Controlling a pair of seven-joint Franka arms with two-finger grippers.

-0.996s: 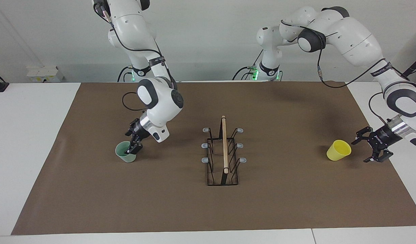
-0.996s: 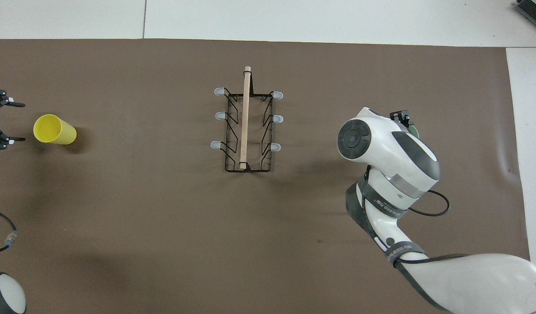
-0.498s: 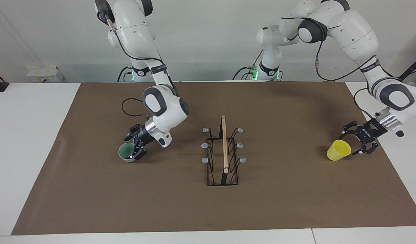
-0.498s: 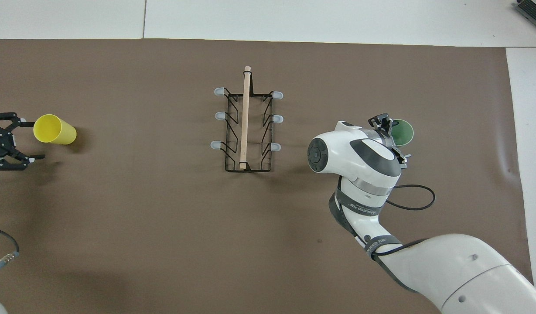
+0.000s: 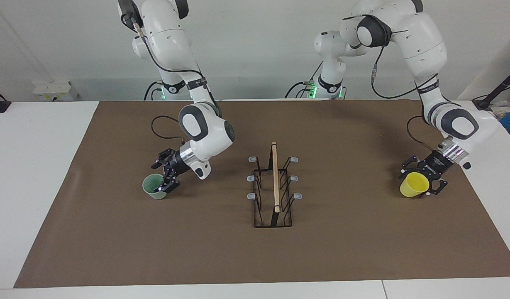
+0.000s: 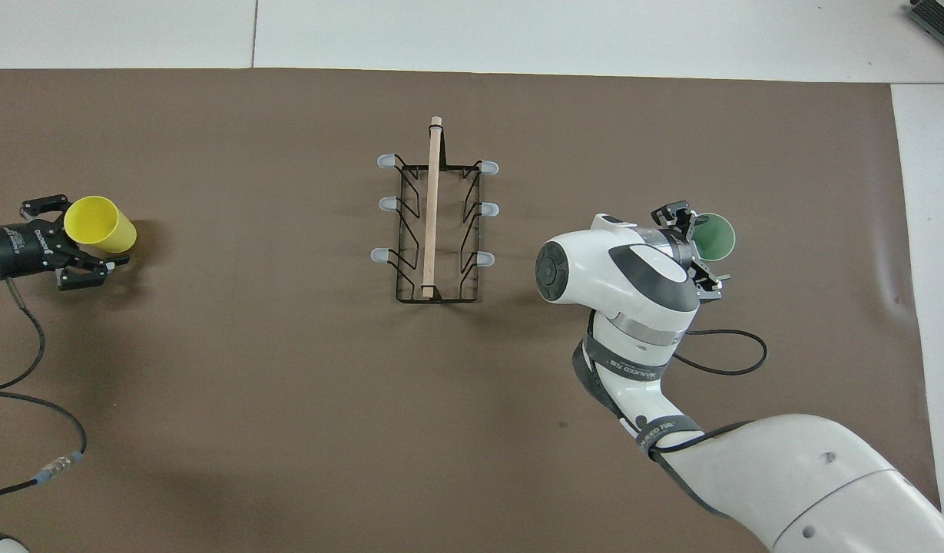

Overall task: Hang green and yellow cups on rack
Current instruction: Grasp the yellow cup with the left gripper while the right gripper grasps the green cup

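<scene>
Rack (image 5: 273, 187) mid-table, all pegs bare. Right gripper (image 5: 167, 176) open at green cup (image 5: 154, 185); left gripper (image 5: 425, 177) open around yellow cup (image 5: 413, 185). Both hangs pending.

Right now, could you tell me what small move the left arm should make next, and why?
Probably close the left hand on the bright yellow plastic cup: its open fingers already sit around the cup on the brown mat.
</scene>
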